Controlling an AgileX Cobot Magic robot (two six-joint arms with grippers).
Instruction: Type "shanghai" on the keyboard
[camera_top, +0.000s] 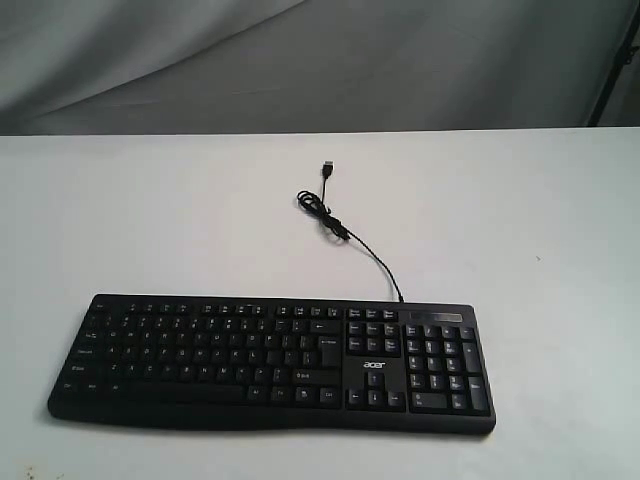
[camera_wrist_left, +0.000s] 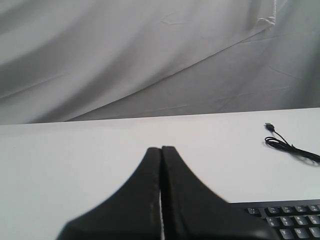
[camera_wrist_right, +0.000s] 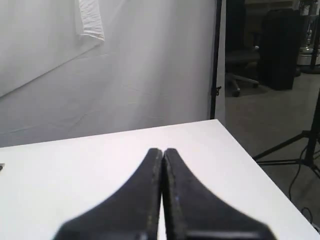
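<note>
One white tabletop (camera_top: 150, 220), one black Acer keyboard (camera_top: 270, 360), two grippers.
The single keyboard lies at the tabletop's 6 o'clock edge, its number pad (camera_top: 445, 365) toward 3 o'clock. One thin USB cable (camera_top: 345, 235) runs from the keyboard's back toward 11 o'clock, and its plug rests on the tabletop. The left gripper (camera_wrist_left: 161, 150) and right gripper (camera_wrist_right: 163, 151) each show two fingers pressed together.

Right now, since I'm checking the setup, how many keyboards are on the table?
1. The keyboard lies on the table's near side in the exterior view, its cable trailing toward the far edge. None appears hidden.
</note>
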